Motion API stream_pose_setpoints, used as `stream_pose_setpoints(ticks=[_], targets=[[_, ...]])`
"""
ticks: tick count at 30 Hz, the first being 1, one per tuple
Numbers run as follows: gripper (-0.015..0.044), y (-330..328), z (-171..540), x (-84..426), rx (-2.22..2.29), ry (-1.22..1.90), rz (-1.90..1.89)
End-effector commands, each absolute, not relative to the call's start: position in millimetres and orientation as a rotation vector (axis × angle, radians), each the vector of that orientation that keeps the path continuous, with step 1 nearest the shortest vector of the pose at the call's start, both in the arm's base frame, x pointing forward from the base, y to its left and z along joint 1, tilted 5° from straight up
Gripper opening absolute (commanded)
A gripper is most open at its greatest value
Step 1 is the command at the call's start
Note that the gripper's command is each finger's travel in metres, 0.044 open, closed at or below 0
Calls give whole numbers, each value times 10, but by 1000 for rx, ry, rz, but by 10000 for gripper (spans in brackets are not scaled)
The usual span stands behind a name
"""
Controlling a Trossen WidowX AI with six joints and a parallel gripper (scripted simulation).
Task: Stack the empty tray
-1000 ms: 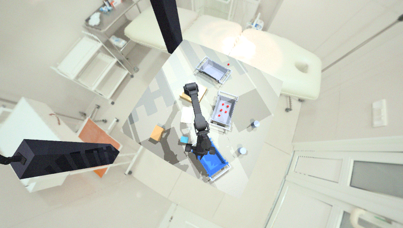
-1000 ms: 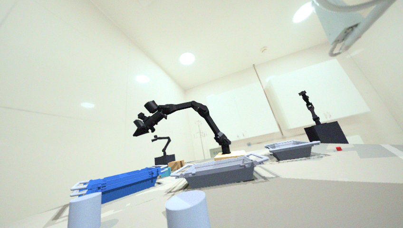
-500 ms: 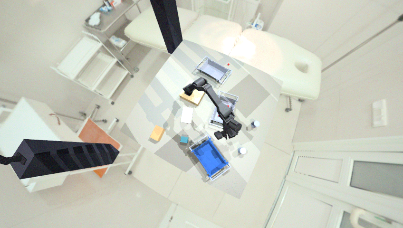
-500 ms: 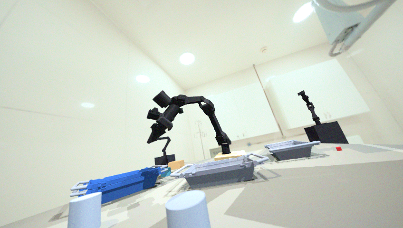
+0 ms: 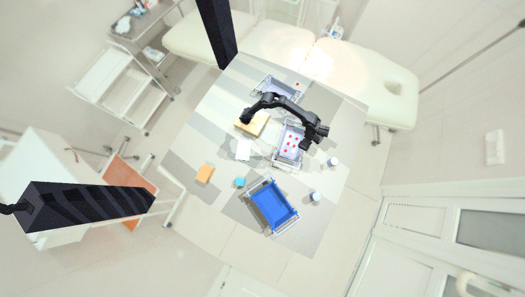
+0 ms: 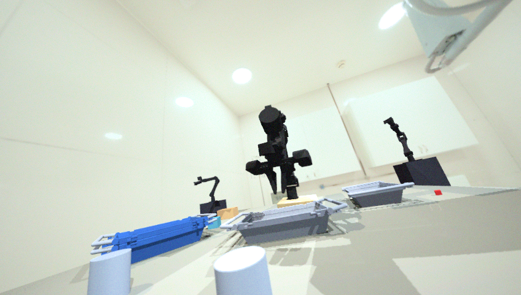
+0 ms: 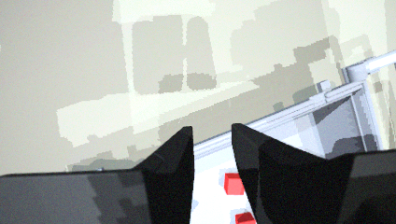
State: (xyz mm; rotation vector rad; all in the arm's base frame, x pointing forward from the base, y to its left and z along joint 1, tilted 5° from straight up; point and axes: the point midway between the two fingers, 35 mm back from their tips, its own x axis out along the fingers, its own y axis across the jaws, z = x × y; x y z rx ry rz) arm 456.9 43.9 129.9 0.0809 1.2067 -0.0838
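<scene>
Tray of red blocks [image 5: 291,156] [image 6: 285,228] [image 7: 289,122], long axis oblique to empty gray tray's [image 5: 277,88] [image 6: 379,197].

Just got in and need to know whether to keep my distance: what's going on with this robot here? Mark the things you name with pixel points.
The arm's gripper [image 5: 304,146] [image 6: 279,193] [image 7: 212,133] is above the loaded gray tray [image 5: 276,154] [image 6: 289,226] [image 7: 280,122], holding nothing, its fingers slightly apart. Red blocks [image 5: 288,143] [image 7: 233,184] lie in that tray, and its bars are out at the ends rather than across the top. The empty gray tray [image 5: 278,87] [image 6: 378,197] sits apart on the table, so the stacking is still to be done.
</scene>
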Motion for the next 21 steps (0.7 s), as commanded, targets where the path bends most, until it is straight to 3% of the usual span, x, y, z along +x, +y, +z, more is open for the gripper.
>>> stream_pose_setpoints(ticks=[1, 7, 21], targets=[[89, 1073, 1182, 4230, 17, 1328, 49], [89, 1780, 1109, 3677, -91, 1474, 207], [89, 1829, 815, 3693, -94, 1478, 211]])
